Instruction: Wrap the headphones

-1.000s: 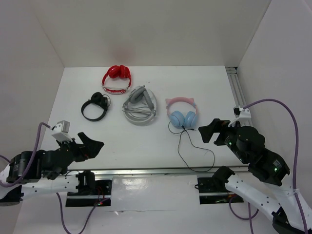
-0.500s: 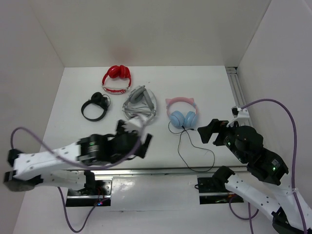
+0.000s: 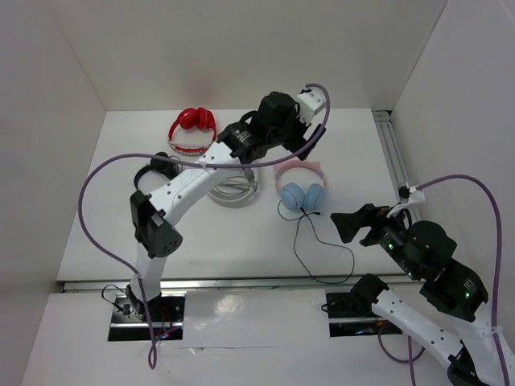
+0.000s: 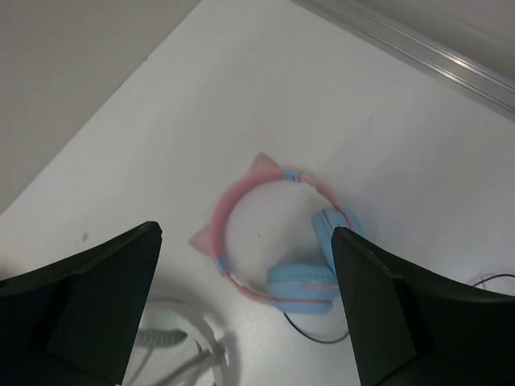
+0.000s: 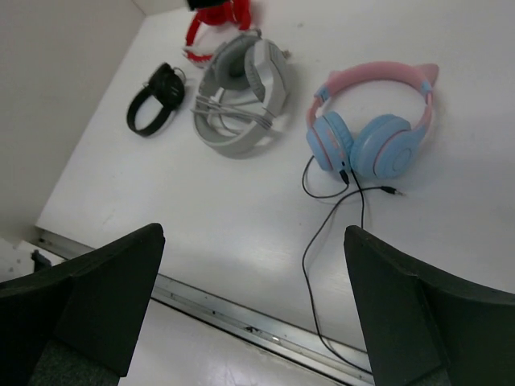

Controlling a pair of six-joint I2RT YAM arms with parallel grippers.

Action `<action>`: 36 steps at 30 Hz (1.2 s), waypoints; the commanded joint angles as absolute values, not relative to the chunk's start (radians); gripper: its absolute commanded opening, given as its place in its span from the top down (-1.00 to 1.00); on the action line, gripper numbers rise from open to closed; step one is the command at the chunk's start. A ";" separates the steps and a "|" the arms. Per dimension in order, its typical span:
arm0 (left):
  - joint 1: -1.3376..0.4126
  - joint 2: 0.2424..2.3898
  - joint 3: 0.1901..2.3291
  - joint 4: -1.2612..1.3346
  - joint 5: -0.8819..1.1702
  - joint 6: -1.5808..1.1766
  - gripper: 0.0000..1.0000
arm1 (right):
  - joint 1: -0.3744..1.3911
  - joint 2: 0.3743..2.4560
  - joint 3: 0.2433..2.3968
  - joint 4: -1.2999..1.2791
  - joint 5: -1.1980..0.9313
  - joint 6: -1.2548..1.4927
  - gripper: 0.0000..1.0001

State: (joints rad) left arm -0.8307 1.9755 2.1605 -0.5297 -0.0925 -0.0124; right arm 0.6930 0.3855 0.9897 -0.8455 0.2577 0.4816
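The headphones (image 3: 302, 191) lie flat right of the table's middle, with a pink cat-ear headband and light blue earcups. Their thin black cable (image 3: 320, 245) loops loosely toward the front edge. My left gripper (image 3: 299, 149) is open and empty, stretched far out and hovering above the headband. In the left wrist view the headphones (image 4: 283, 245) lie below, between the open left gripper's (image 4: 245, 233) jaws. My right gripper (image 3: 356, 224) is open and empty, raised near the front right. The right wrist view shows the headphones (image 5: 374, 135) and the cable (image 5: 328, 233) ahead of the right gripper (image 5: 253, 233).
A grey pair (image 3: 232, 191) with a coiled cable lies left of the pink pair, partly under my left arm. A black pair (image 3: 154, 178) and a red pair (image 3: 193, 129) lie further left and back. A metal rail (image 3: 389, 145) runs along the right wall.
My left arm has swung from the near left corner across the table and now hovers over the pink headband. My right gripper has shifted slightly toward the near side. The headphones have not moved.
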 commanded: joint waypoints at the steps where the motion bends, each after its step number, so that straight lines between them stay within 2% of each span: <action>1: -0.839 2.100 2.279 -0.561 0.116 0.231 -1.00 | 0.687 0.333 0.963 -0.747 0.241 0.479 -1.00; 12: -0.695 2.358 2.287 -0.459 0.255 0.377 -0.98 | 0.640 0.186 1.011 -0.845 0.160 0.543 -1.00; 21: -0.630 2.494 2.333 -0.321 0.365 0.335 -0.98 | 0.546 0.206 1.062 -0.948 0.095 0.495 -1.00; 30: -0.630 2.620 2.390 -0.285 0.414 0.325 -1.00 | 0.537 0.224 1.071 -0.989 0.126 0.474 -1.00; 31: -0.630 2.631 2.390 -0.285 0.414 0.325 -0.91 | 0.537 0.224 1.089 -0.989 0.147 0.474 -1.00; 36: -0.630 2.649 2.381 -0.276 0.423 0.305 -0.82 | 0.537 0.244 1.126 -1.002 0.147 0.465 -1.00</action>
State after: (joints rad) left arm -0.6289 2.6350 2.3638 -0.3202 0.3737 0.3237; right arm 0.5426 0.2207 1.0832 -0.9905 0.1352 0.4877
